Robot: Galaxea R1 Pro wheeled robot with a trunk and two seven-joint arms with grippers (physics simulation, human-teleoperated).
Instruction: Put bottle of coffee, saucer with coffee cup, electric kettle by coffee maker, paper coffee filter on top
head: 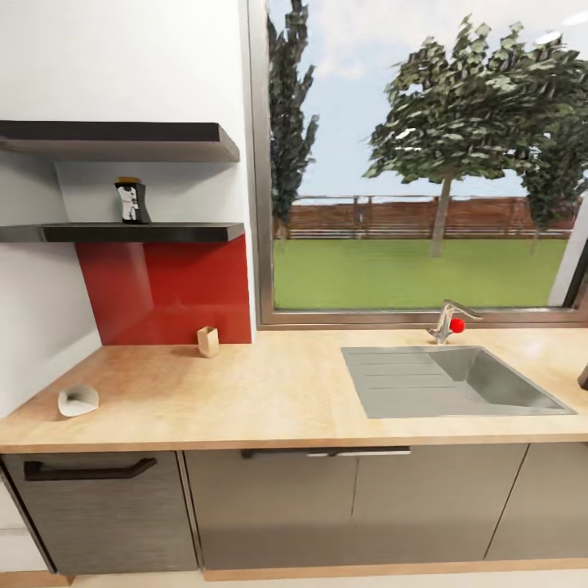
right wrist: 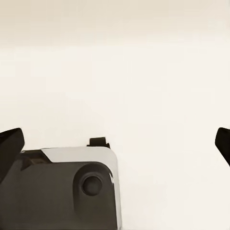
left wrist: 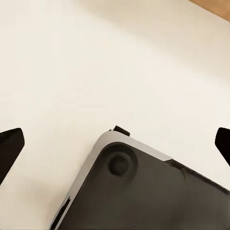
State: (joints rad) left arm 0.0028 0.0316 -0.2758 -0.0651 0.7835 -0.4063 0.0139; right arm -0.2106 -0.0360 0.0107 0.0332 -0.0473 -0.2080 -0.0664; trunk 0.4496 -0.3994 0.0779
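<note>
The dark coffee bottle with a gold lid and white label (head: 131, 202) stands upright on the lower black wall shelf (head: 163, 233), above the red backsplash panel (head: 167, 290). Below it, on the light wooden bench (head: 245, 392), a small tan cup-like container sits near the backsplash, and a white cone-shaped object (head: 78, 399) lies near the left end. A steel sink (head: 449, 380) is set into the bench to the right. In the wrist views the left gripper (left wrist: 115, 143) and right gripper (right wrist: 115, 143) are spread wide with nothing held, over pale floor.

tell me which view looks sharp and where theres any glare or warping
Head view: countertop and sink fairly sharp, trees through the window blocky, straight edges bowed near the frame's borders. Both wrist views: pale, washed-out floor, dark fingertips soft-edged.
</note>
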